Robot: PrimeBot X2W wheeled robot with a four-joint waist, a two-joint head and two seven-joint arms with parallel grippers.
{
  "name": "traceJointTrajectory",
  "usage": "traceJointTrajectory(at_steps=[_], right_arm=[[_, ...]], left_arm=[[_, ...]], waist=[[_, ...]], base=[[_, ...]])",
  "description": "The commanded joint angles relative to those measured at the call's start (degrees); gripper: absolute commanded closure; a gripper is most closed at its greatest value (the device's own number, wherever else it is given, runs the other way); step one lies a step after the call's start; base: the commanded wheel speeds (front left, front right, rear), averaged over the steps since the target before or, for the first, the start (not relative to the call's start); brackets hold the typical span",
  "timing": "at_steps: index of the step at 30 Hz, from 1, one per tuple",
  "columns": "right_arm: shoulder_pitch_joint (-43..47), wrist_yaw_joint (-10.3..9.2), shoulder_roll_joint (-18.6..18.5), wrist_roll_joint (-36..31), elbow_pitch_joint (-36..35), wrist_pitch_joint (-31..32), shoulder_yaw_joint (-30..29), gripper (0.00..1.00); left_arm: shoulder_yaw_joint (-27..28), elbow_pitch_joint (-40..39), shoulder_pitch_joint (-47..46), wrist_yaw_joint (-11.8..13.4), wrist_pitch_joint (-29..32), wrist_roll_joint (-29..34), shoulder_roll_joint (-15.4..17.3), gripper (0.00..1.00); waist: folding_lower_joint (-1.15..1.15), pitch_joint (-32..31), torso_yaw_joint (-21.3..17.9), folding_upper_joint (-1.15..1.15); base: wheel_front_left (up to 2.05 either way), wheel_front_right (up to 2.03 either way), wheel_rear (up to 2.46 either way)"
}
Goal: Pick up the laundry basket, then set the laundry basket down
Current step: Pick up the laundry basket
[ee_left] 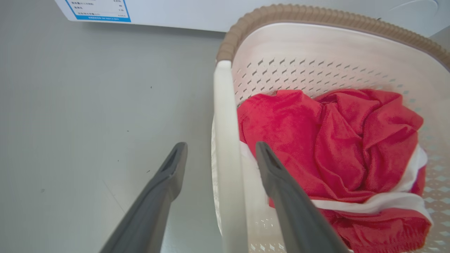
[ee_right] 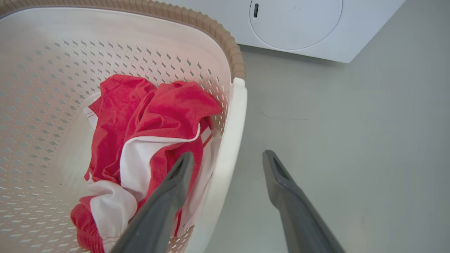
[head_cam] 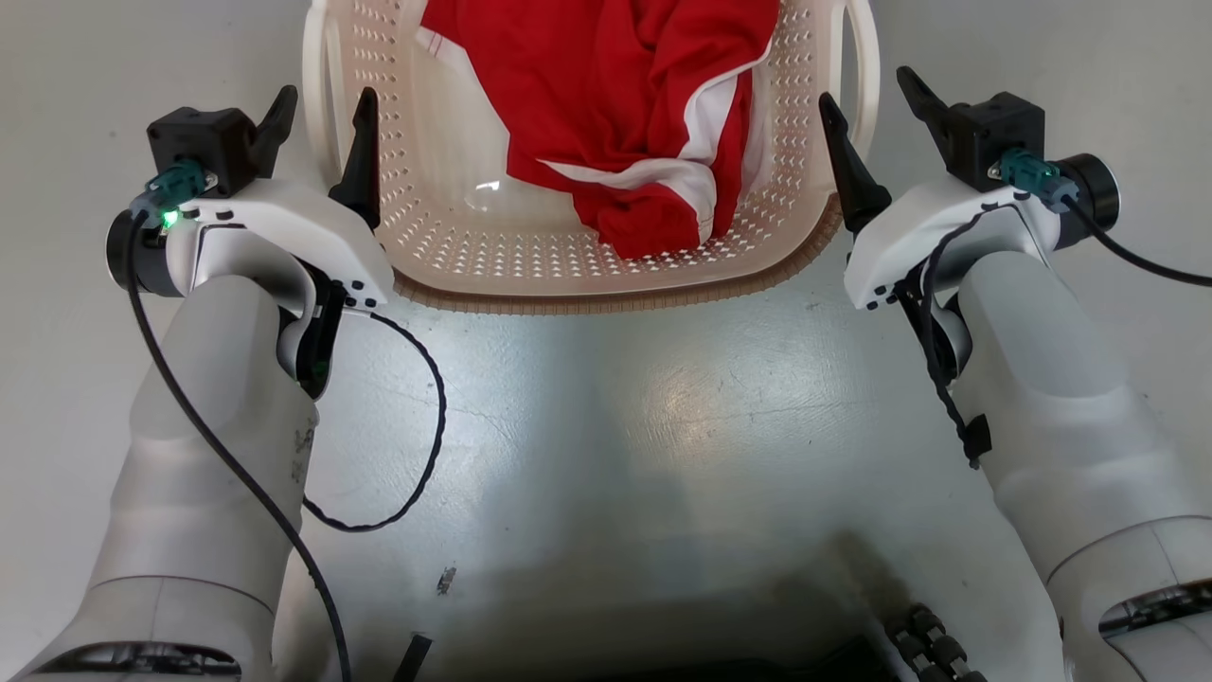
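The cream-white perforated plastic laundry basket (head_cam: 606,298), brown-rimmed, sits on the grey floor (head_cam: 606,426) between the arms; left gripper (head_cam: 325,98) and right gripper (head_cam: 864,87) both gape wide, each straddling a white loop handle (ee_left: 225,140), equally close, nothing gripped.

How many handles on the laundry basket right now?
2 on the laundry basket: left handle sits between the left gripper's open fingers; right handle between the right gripper's open fingers.

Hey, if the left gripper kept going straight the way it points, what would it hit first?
Probably the basket's handle, which sits between the left gripper's open fingers. Its inner finger heads for the red cloth. Depth is hard to judge.
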Motion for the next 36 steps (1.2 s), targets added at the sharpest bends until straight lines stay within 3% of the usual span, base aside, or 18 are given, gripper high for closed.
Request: traceJointTrajectory(at_steps=[1,16,36], right_arm=[[1.03,0.35,0.67,1.23,-0.06,-0.61,1.61,0.00],[-2.20,0.35,0.68,6.54,5.40,-0.61,4.19,0.00],[-7.07,0.35,0.68,16.25,12.90,-0.61,11.94,0.00]], left_arm=[[0.34,0.10,0.16,-0.08,-0.29,0.94,1.63,0.00],[-1.28,6.24,-4.62,0.03,-0.29,3.46,1.75,0.00],[-2.67,11.70,-8.79,0.46,-0.29,4.21,0.82,0.00]], waist=[[0.00,0.71,0.04,0.00],[0.00,2.08,0.17,0.00],[0.00,1.66,1.10,0.00]], base=[[0.00,0.00,0.00],[0.00,0.00,0.00],[0.00,0.00,0.00]])
